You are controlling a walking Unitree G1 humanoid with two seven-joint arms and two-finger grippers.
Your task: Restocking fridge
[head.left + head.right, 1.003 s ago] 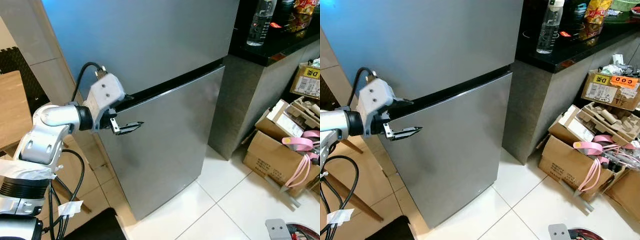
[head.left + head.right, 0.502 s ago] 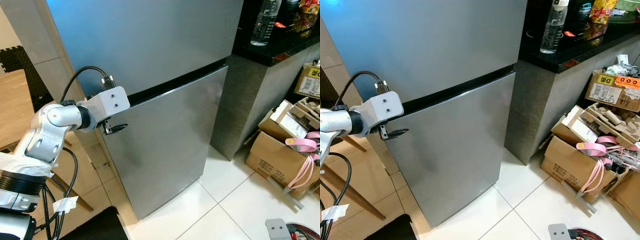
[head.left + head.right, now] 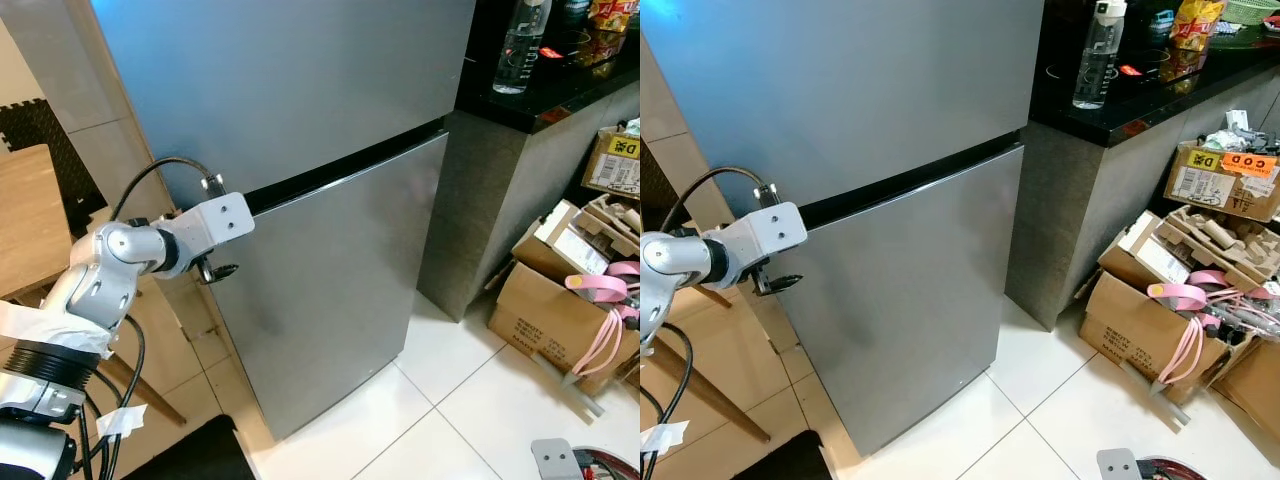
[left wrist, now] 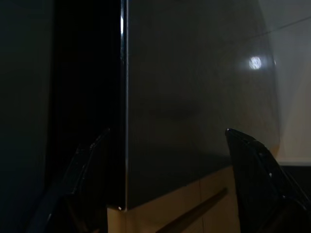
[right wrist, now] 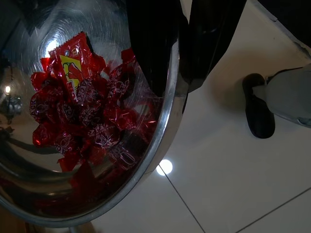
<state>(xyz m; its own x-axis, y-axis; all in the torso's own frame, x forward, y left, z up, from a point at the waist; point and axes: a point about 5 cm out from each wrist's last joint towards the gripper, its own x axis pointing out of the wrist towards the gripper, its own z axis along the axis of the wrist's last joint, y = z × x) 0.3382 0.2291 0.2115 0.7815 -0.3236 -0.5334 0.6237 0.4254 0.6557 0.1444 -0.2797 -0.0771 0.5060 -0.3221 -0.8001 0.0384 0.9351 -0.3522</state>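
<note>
The head views are bright, evenly lit and sharp, with a bluish sheen on the upper fridge [image 3: 290,80] door and soft reflections on the white floor [image 3: 480,400]. The left wrist view is very dark, with one small glare spot on the steel and blurred fingers [image 4: 252,165]. The right wrist view is dim; a lamp reflects off the tile beside the shiny bowl [image 5: 167,121], whose curve warps reflections.
</note>
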